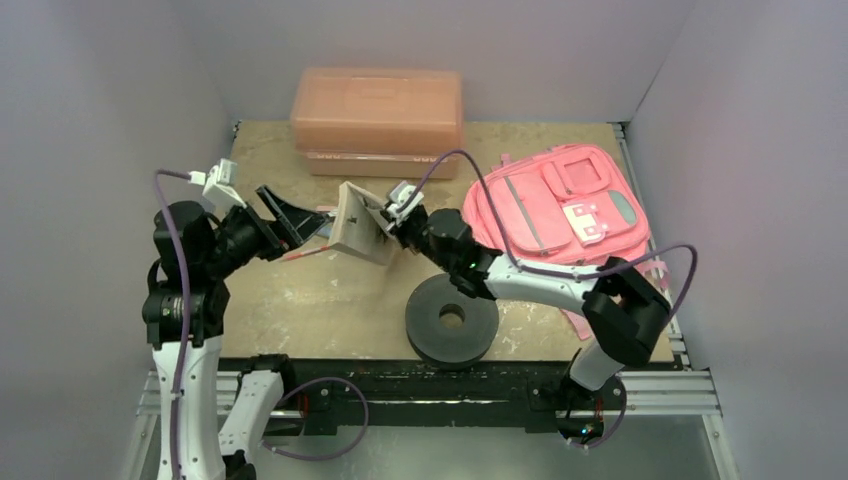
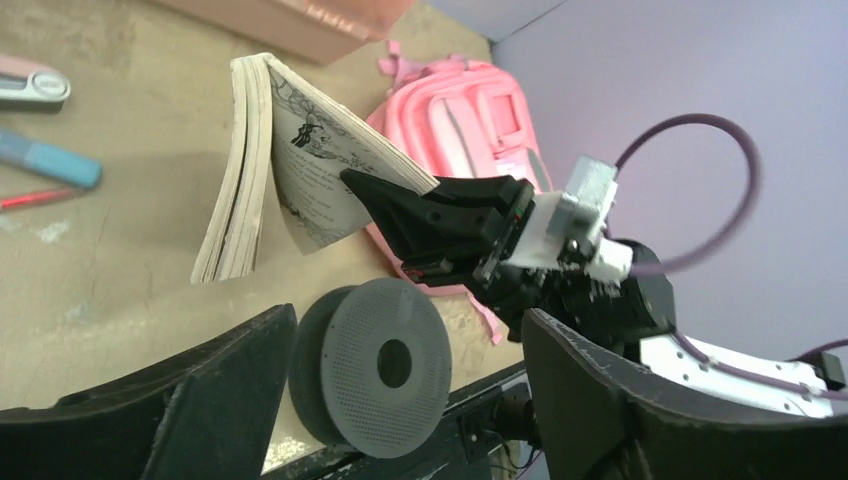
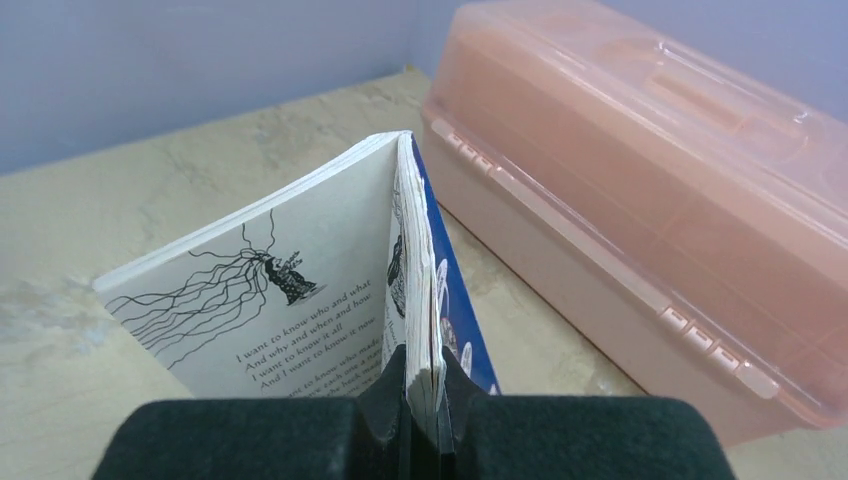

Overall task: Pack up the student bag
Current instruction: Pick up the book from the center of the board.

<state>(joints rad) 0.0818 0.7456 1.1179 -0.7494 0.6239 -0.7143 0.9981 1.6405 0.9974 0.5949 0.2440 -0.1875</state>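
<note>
The student bag (image 1: pixel 560 205) lies flat at the right of the table, front pockets up; it also shows in the left wrist view (image 2: pixel 460 110). My right gripper (image 1: pixel 388 225) is shut on a paperback book (image 1: pixel 355 228) and holds it in the air, left of the bag, with its pages fanned open. The right wrist view shows the book (image 3: pixel 330 290) pinched at its page edge by that gripper (image 3: pixel 425 400). My left gripper (image 1: pixel 298 220) is open and empty, just left of the book (image 2: pixel 270 160), and not touching it. In its own view the left gripper (image 2: pixel 408 320) frames the table.
A rigid salmon-pink plastic box (image 1: pixel 378 115) stands at the back, close behind the book (image 3: pixel 650 190). A black spool (image 1: pixel 452 318) lies near the front edge (image 2: pixel 375 365). A blue marker (image 2: pixel 50 160), a red pencil (image 2: pixel 30 197) and a white-pink item (image 2: pixel 30 85) lie on the table at left.
</note>
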